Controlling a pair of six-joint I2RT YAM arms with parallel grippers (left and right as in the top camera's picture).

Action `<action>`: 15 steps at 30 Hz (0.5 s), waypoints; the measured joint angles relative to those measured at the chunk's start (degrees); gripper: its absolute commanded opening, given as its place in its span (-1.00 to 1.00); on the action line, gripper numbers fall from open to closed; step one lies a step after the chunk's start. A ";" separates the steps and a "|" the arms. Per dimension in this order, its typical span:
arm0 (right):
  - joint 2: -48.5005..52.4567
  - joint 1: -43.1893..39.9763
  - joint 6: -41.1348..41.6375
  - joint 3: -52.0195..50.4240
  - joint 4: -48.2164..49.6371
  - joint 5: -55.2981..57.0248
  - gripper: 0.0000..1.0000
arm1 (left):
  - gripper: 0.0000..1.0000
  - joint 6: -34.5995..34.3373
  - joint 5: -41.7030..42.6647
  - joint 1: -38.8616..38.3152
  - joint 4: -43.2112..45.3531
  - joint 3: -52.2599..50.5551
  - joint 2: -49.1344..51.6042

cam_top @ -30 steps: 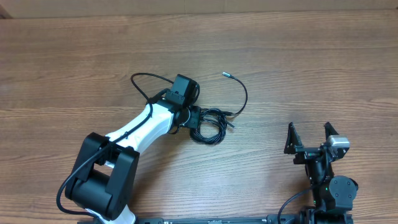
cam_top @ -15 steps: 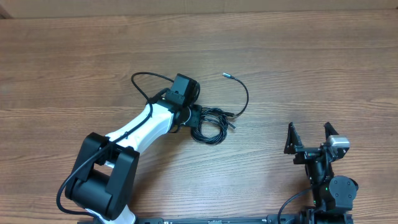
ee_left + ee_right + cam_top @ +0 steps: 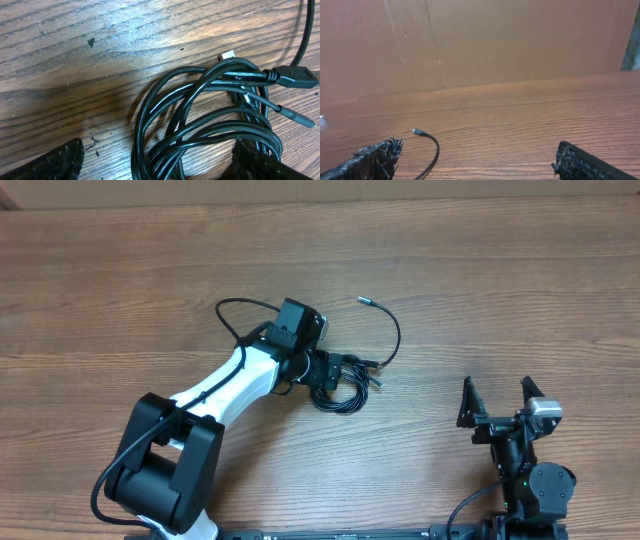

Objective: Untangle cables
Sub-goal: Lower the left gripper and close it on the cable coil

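Note:
The cables (image 3: 342, 387) lie as a tangled black coil on the wooden table, just right of the left arm's wrist. One strand arcs up to a silver-tipped plug (image 3: 364, 299), and the left arm's own cable loops out to the left (image 3: 235, 304). My left gripper (image 3: 343, 375) hangs over the coil, open. In the left wrist view its fingertips (image 3: 47, 161) stand wide apart on either side of the coil (image 3: 200, 125), with a black plug (image 3: 296, 77) at the right. My right gripper (image 3: 496, 402) is open and empty near the front right; its view shows the silver-tipped cable end (image 3: 418, 132).
A brown cardboard wall (image 3: 480, 40) rises behind the far edge of the table. The left arm's white link (image 3: 225, 385) stretches from its base at the front left toward the coil.
My left gripper has opened from shut, letting go of the cable coil. The coil and the left loop have shifted slightly to the right. The right arm has not moved.

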 measured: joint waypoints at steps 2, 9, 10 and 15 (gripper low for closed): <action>0.00 0.00 0.00 0.00 -0.02 -0.02 1.00 | 0.62 0.04 0.02 0.00 0.00 0.00 0.00; 0.00 0.00 -0.02 0.00 -0.02 0.00 1.00 | 0.21 -0.13 0.39 0.00 0.00 0.02 0.35; 0.00 0.00 0.00 0.00 -0.02 -0.02 1.00 | 0.16 -0.26 0.46 0.00 0.00 0.00 0.72; 0.00 0.00 0.02 0.00 -0.02 -0.02 1.00 | 0.04 -0.20 1.36 0.00 0.09 0.00 2.80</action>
